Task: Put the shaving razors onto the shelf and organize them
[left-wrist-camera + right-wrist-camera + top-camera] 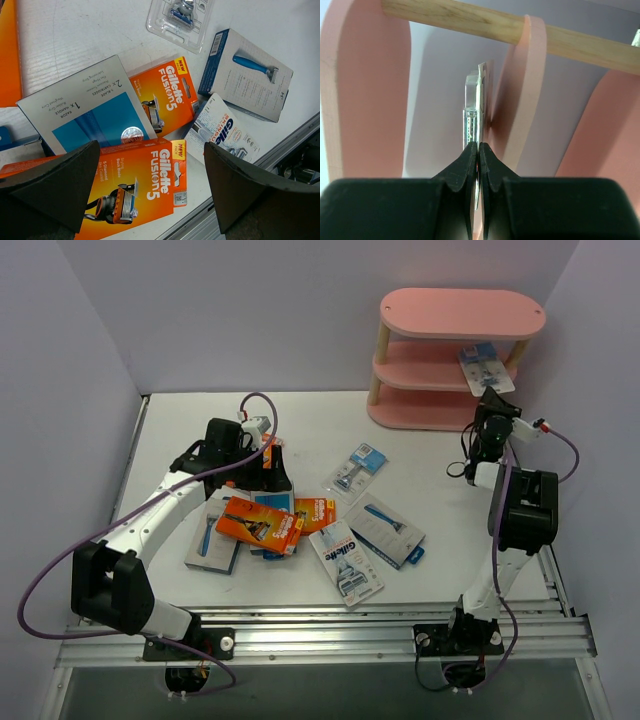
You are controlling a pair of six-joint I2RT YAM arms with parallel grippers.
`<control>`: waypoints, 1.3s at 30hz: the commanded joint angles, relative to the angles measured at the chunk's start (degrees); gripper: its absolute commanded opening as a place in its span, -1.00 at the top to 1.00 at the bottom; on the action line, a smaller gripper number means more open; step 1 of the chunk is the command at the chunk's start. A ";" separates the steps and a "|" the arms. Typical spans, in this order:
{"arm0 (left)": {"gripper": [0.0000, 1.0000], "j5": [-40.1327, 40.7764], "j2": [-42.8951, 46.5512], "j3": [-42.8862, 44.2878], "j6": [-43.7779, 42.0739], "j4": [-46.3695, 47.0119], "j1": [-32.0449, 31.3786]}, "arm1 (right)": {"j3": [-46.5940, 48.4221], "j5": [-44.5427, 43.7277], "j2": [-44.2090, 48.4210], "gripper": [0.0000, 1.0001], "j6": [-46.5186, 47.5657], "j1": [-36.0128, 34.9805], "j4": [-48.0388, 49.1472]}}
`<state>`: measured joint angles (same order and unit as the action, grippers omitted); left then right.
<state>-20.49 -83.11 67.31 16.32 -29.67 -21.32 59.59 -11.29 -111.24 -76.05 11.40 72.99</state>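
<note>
- Card (471, 107): clear blister on a white-blue backing, edge-on in the wrist view.
- Right claw (479, 150) is clenched on its near edge; the card juts ahead over the shelf's (420, 365) middle board.
- Left claw (151, 150) is spread wide, with orange boxes (135, 185) just beneath it.

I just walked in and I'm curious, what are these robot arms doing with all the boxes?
They are putting razor packs onto the pink shelf. The right pincer is shut on a clear blister pack, holding it at the shelf's middle board. The left pincer hangs wide open over the packs lying on the table, holding nothing.
</note>
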 commanded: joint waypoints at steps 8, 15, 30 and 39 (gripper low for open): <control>-0.88 -1.39 -0.30 1.95 0.21 2.86 -0.12 | 3.07 -4.53 -1.70 1.00 0.12 -0.85 6.20; -0.88 -1.48 -0.39 1.95 0.21 2.86 -0.12 | 3.78 -6.11 -3.19 1.00 -0.50 -1.47 6.90; -0.88 -1.75 -0.56 1.95 0.38 2.95 -0.12 | 5.80 -6.99 -5.30 1.00 -1.29 -1.99 7.34; -0.88 -1.83 -0.56 1.95 0.38 2.95 -0.12 | 7.73 -6.11 -6.09 0.73 -1.03 -2.08 6.02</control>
<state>-21.15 -83.48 67.31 16.36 -29.63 -21.32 64.34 -15.84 -117.71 -77.17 9.69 73.49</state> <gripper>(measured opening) 0.941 0.131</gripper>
